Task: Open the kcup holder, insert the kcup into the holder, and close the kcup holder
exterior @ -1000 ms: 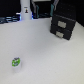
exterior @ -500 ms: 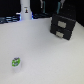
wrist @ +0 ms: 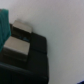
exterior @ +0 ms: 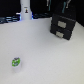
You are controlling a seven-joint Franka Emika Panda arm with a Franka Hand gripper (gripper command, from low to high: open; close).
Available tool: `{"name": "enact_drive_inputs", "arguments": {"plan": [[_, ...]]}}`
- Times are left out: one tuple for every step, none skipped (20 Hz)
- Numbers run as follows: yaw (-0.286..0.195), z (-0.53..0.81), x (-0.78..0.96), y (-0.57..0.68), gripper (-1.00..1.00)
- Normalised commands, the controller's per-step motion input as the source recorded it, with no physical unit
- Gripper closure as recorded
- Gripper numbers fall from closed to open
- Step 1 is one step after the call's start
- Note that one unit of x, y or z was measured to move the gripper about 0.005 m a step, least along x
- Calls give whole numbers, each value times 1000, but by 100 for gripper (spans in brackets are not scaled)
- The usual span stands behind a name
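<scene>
Against the frame from a second back, we see the arm now closer over the kcup holder; the holder appears shut. The kcup lies unmoved on the table, well apart from the holder. We cannot tell the pincer's state.

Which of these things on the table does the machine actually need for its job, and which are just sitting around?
Needed for the job:
- kcup holder, the black box with two front panels, shut
- kcup, the small green-topped pod, lying apart from the box

Just there:
- nothing else
</scene>
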Motion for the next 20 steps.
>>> {"name": "enact_drive_inputs", "arguments": {"plan": [[-169,-185,-316,682,-100],[-167,-207,-309,677,-100],[-164,-222,-307,671,-100],[-164,-212,-307,657,-100],[-161,-229,-310,652,-100],[-159,-243,-305,644,-100],[-160,-252,-298,630,-100],[-162,-265,-290,609,-100],[-162,-284,-277,589,-100],[-160,-297,-266,576,-100],[-157,-313,-255,559,-100],[-152,-325,-235,544,-100],[-149,-342,-221,522,-100],[-139,-377,-220,438,-100],[-128,-394,-189,385,-100],[-122,-402,-193,358,-100],[-118,-403,-190,335,-100],[-109,-408,-177,313,-100],[-121,-403,-146,307,-100],[-101,-415,-151,268,-100]]}}
